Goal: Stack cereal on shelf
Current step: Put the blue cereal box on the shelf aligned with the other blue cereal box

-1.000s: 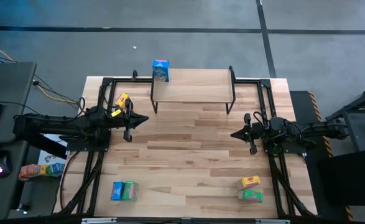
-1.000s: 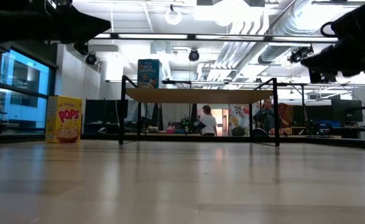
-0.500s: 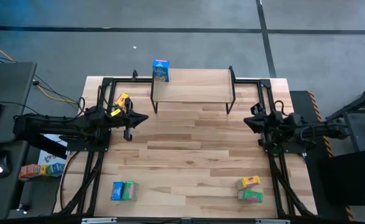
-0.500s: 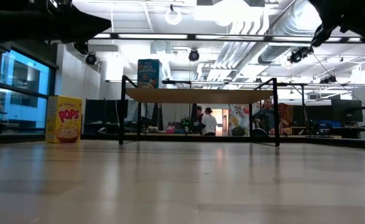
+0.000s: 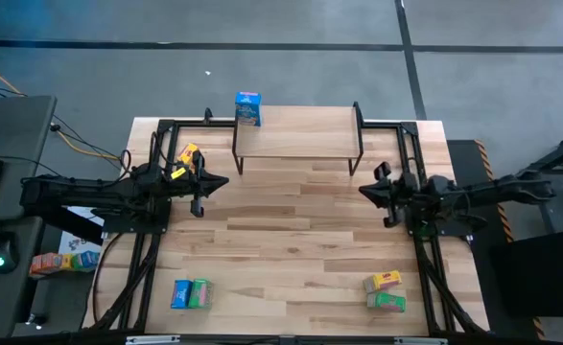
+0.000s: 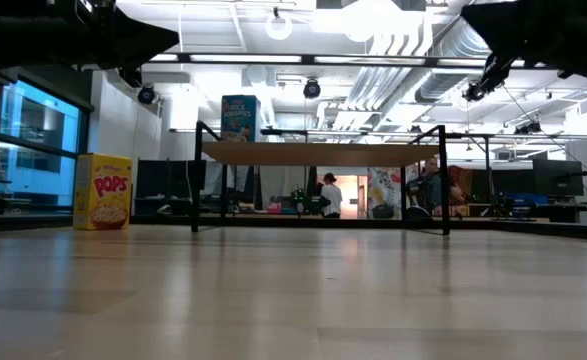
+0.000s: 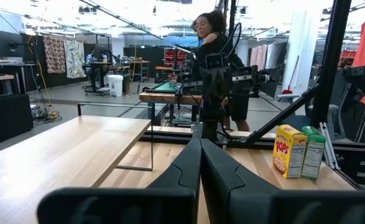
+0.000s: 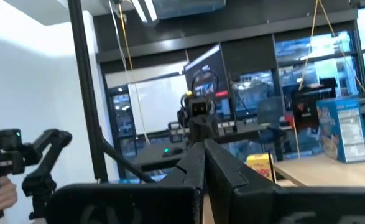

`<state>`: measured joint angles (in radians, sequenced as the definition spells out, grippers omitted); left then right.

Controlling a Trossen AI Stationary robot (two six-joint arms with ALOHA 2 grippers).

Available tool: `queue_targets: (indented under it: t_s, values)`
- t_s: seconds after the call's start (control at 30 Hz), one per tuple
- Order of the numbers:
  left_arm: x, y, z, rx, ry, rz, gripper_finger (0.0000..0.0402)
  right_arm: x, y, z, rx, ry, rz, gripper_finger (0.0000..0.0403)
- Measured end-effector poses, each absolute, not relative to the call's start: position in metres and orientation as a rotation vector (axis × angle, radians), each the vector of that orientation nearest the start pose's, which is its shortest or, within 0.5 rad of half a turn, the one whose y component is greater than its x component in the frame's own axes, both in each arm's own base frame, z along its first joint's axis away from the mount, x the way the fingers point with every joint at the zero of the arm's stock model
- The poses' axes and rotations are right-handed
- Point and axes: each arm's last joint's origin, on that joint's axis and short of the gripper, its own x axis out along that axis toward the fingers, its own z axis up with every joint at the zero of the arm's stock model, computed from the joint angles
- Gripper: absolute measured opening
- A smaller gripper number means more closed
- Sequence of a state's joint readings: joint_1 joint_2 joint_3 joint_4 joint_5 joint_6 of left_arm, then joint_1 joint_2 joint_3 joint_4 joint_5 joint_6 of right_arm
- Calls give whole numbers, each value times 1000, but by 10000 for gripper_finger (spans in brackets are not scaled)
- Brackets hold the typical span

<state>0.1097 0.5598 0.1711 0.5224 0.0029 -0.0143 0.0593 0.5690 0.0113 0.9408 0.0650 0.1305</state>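
High view: the shelf [image 5: 297,126] stands at the far middle of the wooden tabletop [image 5: 291,240], with one blue cereal box [image 5: 247,108] upright on its far left corner. A yellow box [image 5: 187,153] stands on the table near the shelf's left legs. A blue and green pair [image 5: 192,293] lies at the near left, and a yellow box [image 5: 385,281] and a green box [image 5: 387,301] lie touching at the near right. The left gripper [image 5: 211,185] hangs over the left side of the table and the right gripper [image 5: 372,190] over the right side, each pointing inward, neither holding anything. Low view: the blue box [image 6: 239,117] rises above the shelf board [image 6: 318,153]; the yellow box [image 6: 102,191] stands on the table to its left. People show in the room behind. Left wrist view: the left gripper's fingers [image 7: 185,163] lie pressed together, empty; the opposite arm [image 7: 214,78], a yellow box [image 7: 290,150] and a green box [image 7: 313,156] lie beyond, with a person behind. Right wrist view: the right gripper's fingers [image 8: 194,163] likewise meet with nothing between them; the blue box [image 8: 341,130] stands on the shelf top.
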Motion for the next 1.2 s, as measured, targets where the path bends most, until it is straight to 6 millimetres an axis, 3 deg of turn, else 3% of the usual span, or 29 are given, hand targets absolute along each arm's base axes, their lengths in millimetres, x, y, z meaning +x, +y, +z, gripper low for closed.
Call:
queue_targets:
  t_s: [0.17, 0.3, 0.63, 0.9, 1.2]
  values:
    - [141, 15, 219, 20, -132, 108, 0, 136, 5, 201, 159, -368, -22, 0]
    - [141, 15, 219, 20, -132, 107, 0, 153, 8, 214, 146, -321, 39, 0]
    - [141, 15, 219, 19, -132, 107, 0, 202, 12, 231, 45, -7, 51, 0]
    - [141, 15, 219, 10, -131, 106, 0, 206, 12, 241, 16, 76, 49, 0]
    - [141, 15, 219, 10, -131, 106, 0, 205, 12, 237, 14, 111, 48, 0]
